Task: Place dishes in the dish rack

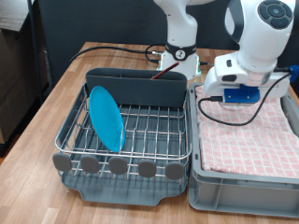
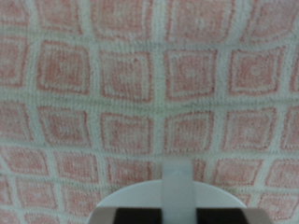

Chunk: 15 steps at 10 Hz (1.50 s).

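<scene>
Blue plate [image 1: 106, 118] stands on edge in dish rack [image 1: 140, 168]

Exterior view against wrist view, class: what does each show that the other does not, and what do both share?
Only the exterior view shows the dish rack with the blue plate standing on edge in its wire grid, the wooden table, and the arm above the grey crate. Only the wrist view shows a white rim at the frame's edge, unidentifiable. Both show the pink checked cloth.

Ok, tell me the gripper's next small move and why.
Probably lift slightly from the pink checked cloth in the grey crate: the gripper has closed on something there, and the round bright blue plate already stands in the dark grey dish rack.
</scene>
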Available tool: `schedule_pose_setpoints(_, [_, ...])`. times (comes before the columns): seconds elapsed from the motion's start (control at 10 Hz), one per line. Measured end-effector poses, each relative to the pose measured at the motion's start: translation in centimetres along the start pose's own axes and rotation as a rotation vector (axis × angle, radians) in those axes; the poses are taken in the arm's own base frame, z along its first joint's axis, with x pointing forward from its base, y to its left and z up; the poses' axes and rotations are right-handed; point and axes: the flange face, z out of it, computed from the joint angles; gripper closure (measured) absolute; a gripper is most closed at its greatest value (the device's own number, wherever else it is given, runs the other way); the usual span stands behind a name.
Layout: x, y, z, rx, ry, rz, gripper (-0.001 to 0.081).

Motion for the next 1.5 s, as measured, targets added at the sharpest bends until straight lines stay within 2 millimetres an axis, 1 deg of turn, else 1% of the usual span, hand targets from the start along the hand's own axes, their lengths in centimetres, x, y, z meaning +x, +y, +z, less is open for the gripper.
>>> schedule_pose_setpoints(0.3, [-0.3, 0.0, -2.4, -0.001, -0.002, 0.0, 0.0736])
schedule_pose_setpoints(0.6, [-0.5, 0.1, -5.0, 0.015, 0.053, -0.001, 0.0736])
schedule_pose_setpoints(0.9, [-0.3, 0.7, -8.5, 0.052, 0.174, 0.022, 0.0736])
schedule_pose_setpoints(1.0, [0.1, 0.9, -9.8, 0.084, 0.227, 0.017, 0.0736])
schedule_pose_setpoints(1.1, [0.3, 1.1, -10.3, 0.104, 0.257, 0.011, 0.0736])
schedule_pose_setpoints(1.3, [0.3, 1.2, -10.0, 0.089, 0.252, 0.018, 0.0736])
schedule_pose_setpoints(1.5, [1.4, 1.2, -10.6, 0.125, 0.297, 0.035, 0.0736])
